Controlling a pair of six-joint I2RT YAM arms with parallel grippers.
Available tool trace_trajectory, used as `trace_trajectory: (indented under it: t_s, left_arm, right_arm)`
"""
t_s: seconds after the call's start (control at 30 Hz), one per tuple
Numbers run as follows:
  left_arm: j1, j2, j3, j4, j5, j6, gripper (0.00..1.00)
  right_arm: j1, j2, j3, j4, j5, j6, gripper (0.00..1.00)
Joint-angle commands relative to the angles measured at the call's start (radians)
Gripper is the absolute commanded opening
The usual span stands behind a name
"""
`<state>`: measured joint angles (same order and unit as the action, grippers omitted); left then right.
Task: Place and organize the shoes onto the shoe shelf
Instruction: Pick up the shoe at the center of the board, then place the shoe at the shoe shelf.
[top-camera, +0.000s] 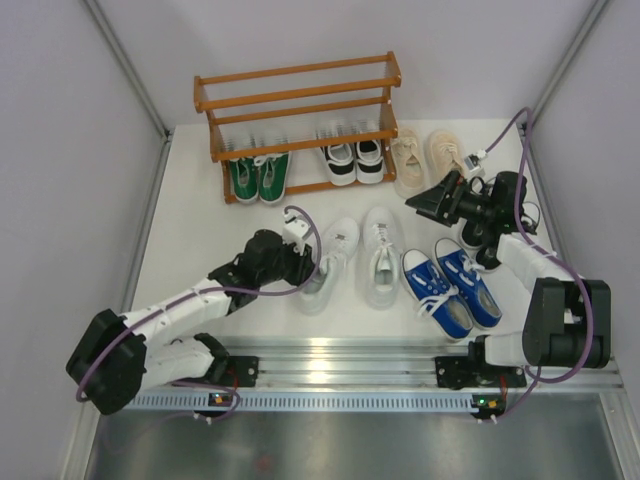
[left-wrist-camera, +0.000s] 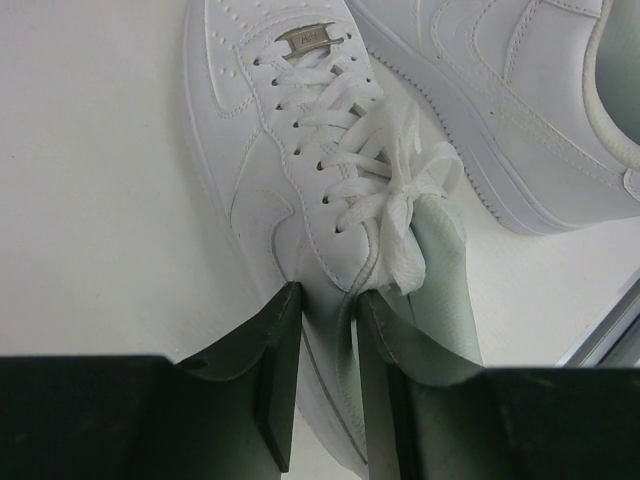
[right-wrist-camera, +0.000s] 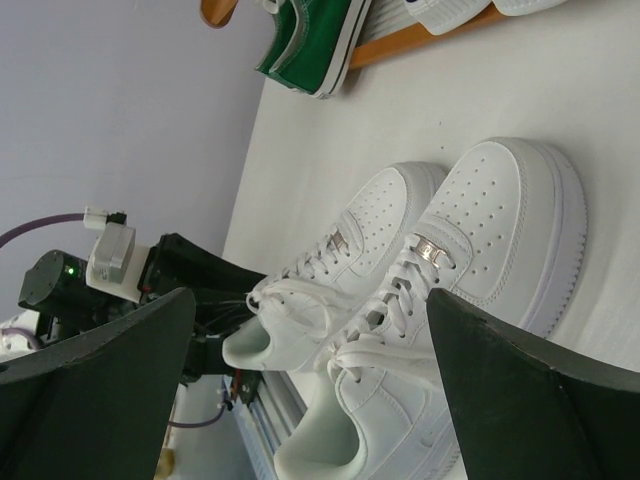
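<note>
The plain white pair lies mid-table: left shoe (top-camera: 330, 250) (left-wrist-camera: 270, 130), right shoe (top-camera: 381, 255) (left-wrist-camera: 500, 90). My left gripper (top-camera: 305, 262) (left-wrist-camera: 328, 292) straddles the left shoe's collar wall, one finger outside and one inside, shut on it. My right gripper (top-camera: 440, 200) (right-wrist-camera: 310, 295) hovers open over the right side of the table, facing the white pair with nothing between its fingers. The shoe shelf (top-camera: 297, 85) stands at the back; the green pair (top-camera: 258, 177) and the black-and-white pair (top-camera: 354, 160) rest on its bottom tier.
A beige pair (top-camera: 425, 160) sits on the table right of the shelf. A blue pair (top-camera: 452, 288) lies at the front right. Dark shoes (top-camera: 475, 235) show partly under my right arm. Grey walls close in both sides.
</note>
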<state>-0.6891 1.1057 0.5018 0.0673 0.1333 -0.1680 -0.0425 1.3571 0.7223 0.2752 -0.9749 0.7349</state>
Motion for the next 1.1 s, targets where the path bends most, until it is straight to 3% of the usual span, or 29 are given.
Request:
trace_trajectory:
  t_s: [0.0, 0.1, 0.17, 0.23, 0.5, 0.73, 0.87, 1.07]
  left_arm:
    - [0.0, 0.046, 0.026, 0.055, 0.063, 0.022, 0.32]
    - [-0.001, 0.057, -0.006, 0.107, 0.029, 0.013, 0.23]
    - [-0.001, 0.049, -0.023, 0.147, -0.003, 0.005, 0.08]
    - [-0.001, 0.023, -0.046, 0.164, -0.032, -0.002, 0.0]
    - [0.0, -0.248, -0.04, 0.135, -0.243, 0.002, 0.0]
    - [0.008, -0.307, 0.056, 0.065, -0.342, 0.088, 0.0]
    - [0.048, -0.3, 0.121, 0.058, -0.345, 0.128, 0.0]
    - [0.187, -0.25, 0.288, 0.046, -0.233, 0.15, 0.0]
  right_arm:
    - [-0.007, -0.021, 0.045, 0.044, -0.018, -0.009, 0.99]
    - [-0.008, -0.021, 0.045, 0.044, -0.019, -0.009, 0.99]
    - [-0.008, -0.019, 0.045, 0.045, -0.021, -0.008, 0.99]
    - [-0.008, -0.019, 0.046, 0.045, -0.022, -0.008, 1.0]
    - [-0.014, -0.021, 0.045, 0.053, -0.027, 0.0, 0.99]
    - [-0.016, -0.023, 0.046, 0.056, -0.031, 0.008, 0.99]
    - [-0.02, -0.032, 0.045, 0.059, -0.034, 0.012, 1.0]
    - [-0.025, -0.035, 0.043, 0.068, -0.042, 0.023, 1.0]
